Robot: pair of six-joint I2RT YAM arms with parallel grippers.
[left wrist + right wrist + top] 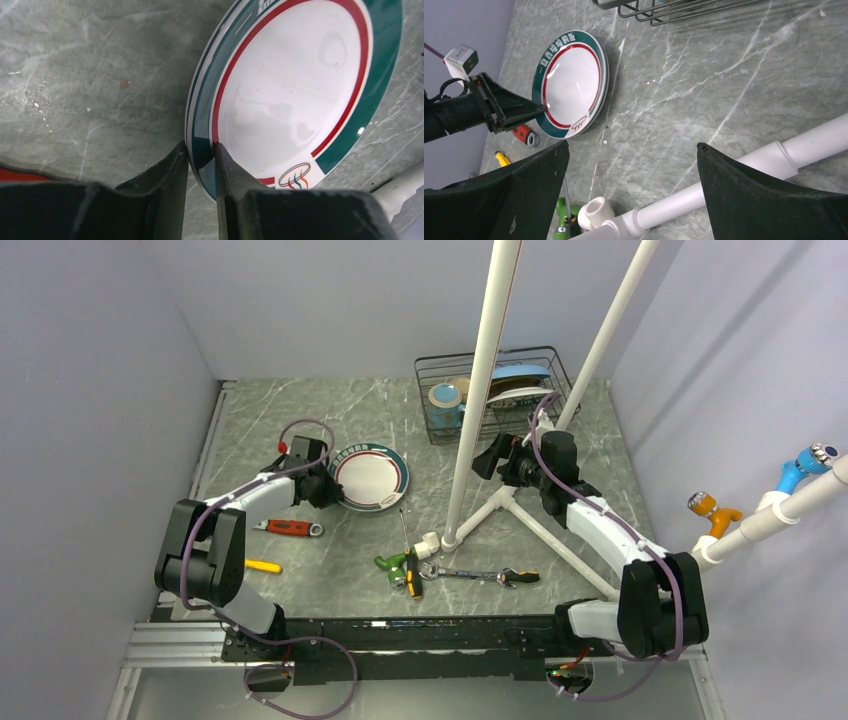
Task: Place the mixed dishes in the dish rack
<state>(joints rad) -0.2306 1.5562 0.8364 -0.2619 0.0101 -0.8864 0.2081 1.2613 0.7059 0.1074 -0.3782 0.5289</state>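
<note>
The plate (370, 477) lies on the table (300, 410) left of centre, well apart from the rack (425, 400). It is white with a green rim and a red ring. It looks like glazed ceramic or hard melamine, so I judge it stiff, fairly light, slick-faced and liable to chip if it is knocked against wire. The rim is the only place to take it, pinched across its thickness. Held at one edge, it would tend to swing down.

The left gripper (201, 150) has its jaws drawn narrow on the plate's near-left rim. One finger (172, 165) is against the outer edge and the other is on the green band inside. Both appear to touch, so it reads as a grip. Whether the plate has left the table I cannot tell.

The right gripper (631, 145) hangs over bare table beside the white pipe (744, 170), jaws spread wide and holding nothing.

The rack stands at the back right, with a mug (445, 400) and other dishes already in it.
</note>
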